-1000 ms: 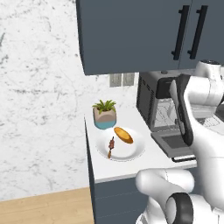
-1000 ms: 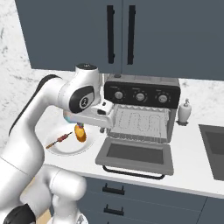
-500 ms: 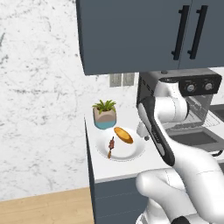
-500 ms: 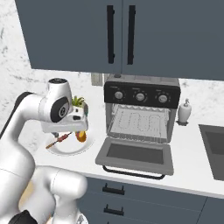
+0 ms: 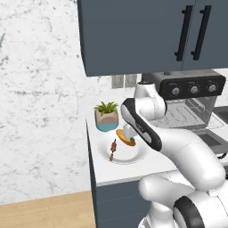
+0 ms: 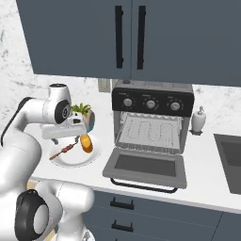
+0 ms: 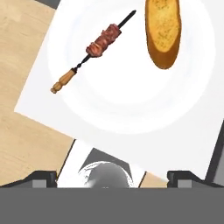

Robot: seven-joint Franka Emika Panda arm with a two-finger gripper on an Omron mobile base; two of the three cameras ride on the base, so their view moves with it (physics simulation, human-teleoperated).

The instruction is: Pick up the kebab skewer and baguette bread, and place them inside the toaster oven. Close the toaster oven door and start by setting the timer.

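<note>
Counter (image 6: 207, 160) runs under everything, white top. Oven (image 6: 151, 121) sits on it well off to my right, cavity exposed, rack visible inside. Its door (image 6: 146, 167) is dropped flat toward me, glass up, bar handle on the near edge. Three knobs on the black panel above the cavity.

White plate (image 7: 131, 109) is directly below my hand, near the counter's left end. My gripper (image 7: 113, 177) hangs above it, jaws spread wide, nothing between them; fingertips (image 7: 43, 178) at the bottom of the hand view, well apart from each other. In the right base view the gripper (image 6: 64, 131) sits over the plate (image 6: 89, 160), not touching food as far as I can tell.

Potted plant (image 5: 106, 115) stands just behind the plate.

Bread (image 7: 162, 33) lies on the plate, ahead of my hand and toward my right finger, tip cut off by the frame. Seen too in the left base view (image 5: 126, 138).

Skewer (image 7: 94, 50) lies on the same plate, ahead and toward the left finger, angled, wooden handle nearest the plate's edge. Apart from the bread.
</note>
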